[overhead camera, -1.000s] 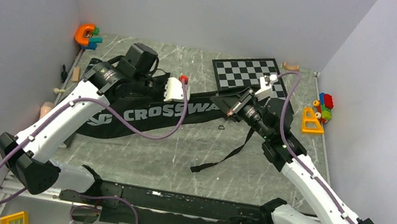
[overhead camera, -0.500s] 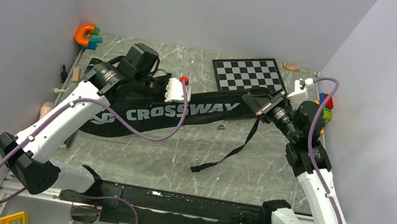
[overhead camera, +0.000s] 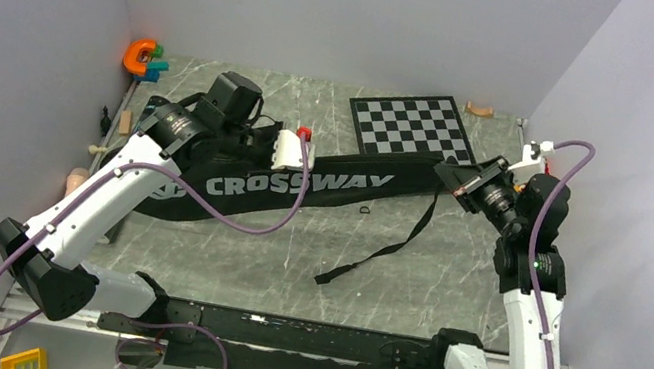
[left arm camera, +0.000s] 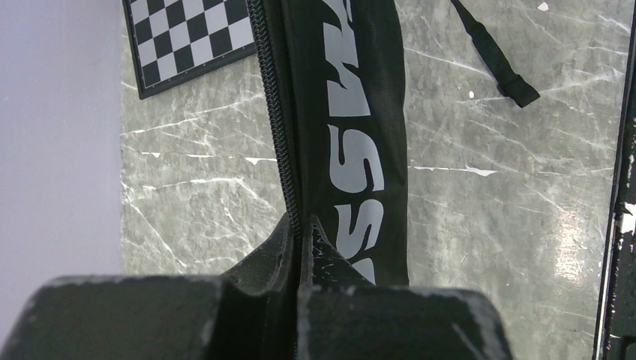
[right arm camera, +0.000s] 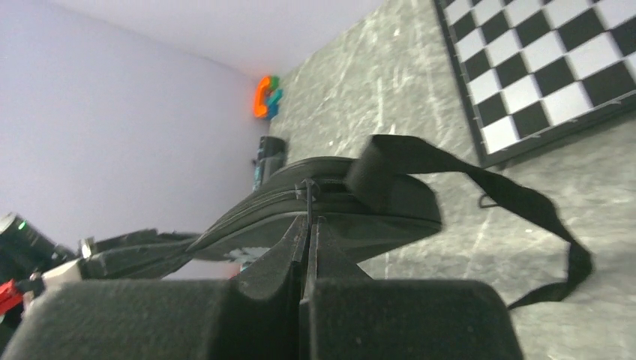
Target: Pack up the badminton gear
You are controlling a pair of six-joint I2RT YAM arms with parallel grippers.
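Left gripper pinches racket bag seam, right gripper its zip pull; thin pull could slip under tension.

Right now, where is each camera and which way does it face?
Top external: above, behind the bases, looking down on the grey marbled table; both arms show.
Left wrist: behind the left gripper, facing along the black "CROSSWAY" racket bag toward the black-and-white chessboard.
Right wrist: behind the right gripper, facing back along the bag.
All show the bag.

Plain pale lilac walls enclose a grey-green marbled table under even, soft light.
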